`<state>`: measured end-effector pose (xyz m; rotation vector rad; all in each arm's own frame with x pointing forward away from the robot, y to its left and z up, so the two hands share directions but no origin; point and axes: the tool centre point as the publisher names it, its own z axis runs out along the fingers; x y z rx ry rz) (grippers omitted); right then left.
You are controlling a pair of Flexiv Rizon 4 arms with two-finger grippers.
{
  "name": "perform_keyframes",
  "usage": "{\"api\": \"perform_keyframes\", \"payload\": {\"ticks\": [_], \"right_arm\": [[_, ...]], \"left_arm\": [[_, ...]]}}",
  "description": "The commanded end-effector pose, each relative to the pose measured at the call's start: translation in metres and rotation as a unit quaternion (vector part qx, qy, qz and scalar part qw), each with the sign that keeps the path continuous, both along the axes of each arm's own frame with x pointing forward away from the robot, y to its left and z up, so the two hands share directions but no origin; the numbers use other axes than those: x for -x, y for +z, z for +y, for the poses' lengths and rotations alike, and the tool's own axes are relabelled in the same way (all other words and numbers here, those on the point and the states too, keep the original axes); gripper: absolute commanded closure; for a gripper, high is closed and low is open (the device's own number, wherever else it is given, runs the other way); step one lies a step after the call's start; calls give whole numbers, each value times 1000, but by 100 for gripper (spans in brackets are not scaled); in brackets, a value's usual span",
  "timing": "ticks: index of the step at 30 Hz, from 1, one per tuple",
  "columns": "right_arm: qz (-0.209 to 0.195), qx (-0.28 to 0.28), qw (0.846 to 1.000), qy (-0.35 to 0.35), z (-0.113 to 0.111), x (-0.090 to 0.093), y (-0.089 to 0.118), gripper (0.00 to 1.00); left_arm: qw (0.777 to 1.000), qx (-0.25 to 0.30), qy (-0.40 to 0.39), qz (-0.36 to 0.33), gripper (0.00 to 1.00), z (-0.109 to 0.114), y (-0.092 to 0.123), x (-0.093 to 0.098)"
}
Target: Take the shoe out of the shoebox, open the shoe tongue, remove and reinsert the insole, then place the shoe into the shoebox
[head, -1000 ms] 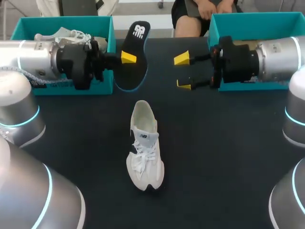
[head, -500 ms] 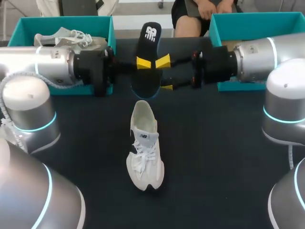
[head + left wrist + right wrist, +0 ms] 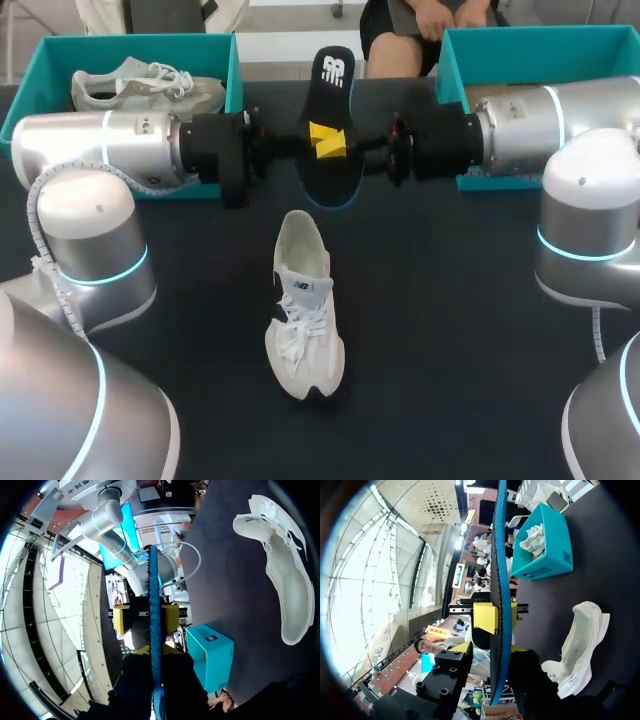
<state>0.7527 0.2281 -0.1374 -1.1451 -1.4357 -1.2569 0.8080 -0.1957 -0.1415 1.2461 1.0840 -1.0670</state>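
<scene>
Two grippers: left gripper [image 3: 318, 138] clenched on insole [image 3: 334, 100]; right gripper [image 3: 338, 148] straddles it, unclenched.
Handling: likely light, floppy; pinch mid-length.

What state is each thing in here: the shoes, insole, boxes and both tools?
insole: out of the shoe, held in the air
shoe on the table: upright on its sole, laced
left box: open, with a shoe inside
spare shoe: lying in the left box
right box: open
left tool: shut on the insole
right tool: at the insole, grip unclear
</scene>
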Motion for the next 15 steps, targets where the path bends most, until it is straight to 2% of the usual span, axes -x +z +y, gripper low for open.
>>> {"api": "perform_keyframes", "payload": {"ticks": [1,9,13,15], "right_arm": [[1,0,1000,4,3,-4,-1,67],[2,-1,1000,6,1,-5,-2,74],[2,-1,1000,6,0,-4,-2,83],[1,-2,1000,6,0,-4,-2,91]], "left_arm": [[1000,5,2,0,100,0,1,5],[1000,14,4,7,100,1,4,9],[1000,17,4,9,100,1,5,10],[1000,20,6,15,100,1,5,9]]}}
